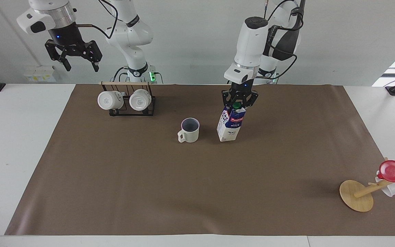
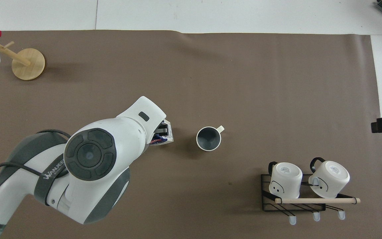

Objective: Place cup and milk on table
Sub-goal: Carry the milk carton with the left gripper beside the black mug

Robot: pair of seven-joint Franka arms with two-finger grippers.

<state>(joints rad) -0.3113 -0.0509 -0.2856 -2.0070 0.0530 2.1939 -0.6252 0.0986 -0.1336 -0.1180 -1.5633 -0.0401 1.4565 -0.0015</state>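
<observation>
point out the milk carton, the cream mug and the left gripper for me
milk carton point(image 1: 229, 125): facing view, on its blue-and-white front panel.
cream mug point(image 1: 191, 131): facing view, on its outer wall below the rim.
left gripper point(image 1: 238, 104): facing view, between its fingertips at the carton's top.

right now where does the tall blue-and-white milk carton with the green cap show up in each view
Facing view: the tall blue-and-white milk carton hangs tilted just past centre, gripped at its top by the left gripper.
Overhead view: only one corner of the carton peeks out from under the left arm, near mid-frame.
Shared landmark: the cream-white mug with the dark inside stands beside the carton in both, on the brown sheet.
</observation>
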